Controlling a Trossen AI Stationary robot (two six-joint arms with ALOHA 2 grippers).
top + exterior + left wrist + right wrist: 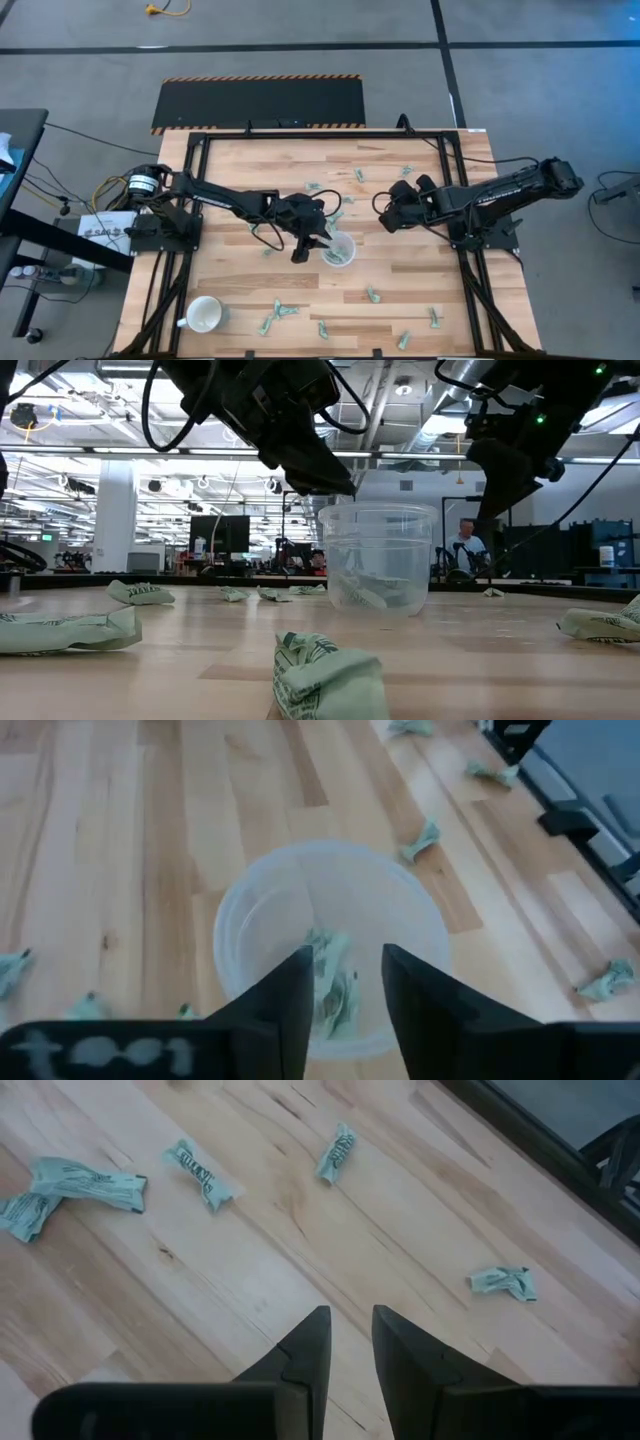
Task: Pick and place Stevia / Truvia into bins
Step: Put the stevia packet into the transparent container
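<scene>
Your left gripper [322, 243] is poised right over the clear cup [338, 250], fingers parted with nothing between them, and through that gap in the left wrist view you can see a few pale green sachets [330, 978] lying at the bottom of the cup. So some of the Stevia is in, but plenty is not: packets are scattered across the wooden table [230, 290], a cluster along the near edge beside the white mug [204, 315], more up by the far side, and a crumpled sachet [325, 678] sits right in front of the low camera. Your right gripper [384, 217] hangs above bare wood just right of the cup, released and empty, with several packets [203, 1175] lying ahead of it in its wrist view. Now watch the risks: your left fingertips look very close to the cup's rim in the low view, and that cup looks light, so a careless sideways pull could clip the wall and tip it, spilling what is inside. The two arms are also near each other around the cup, so reaching in together invites a collision. And those flat, crumpled packets could slip from a shallow pinch.
</scene>
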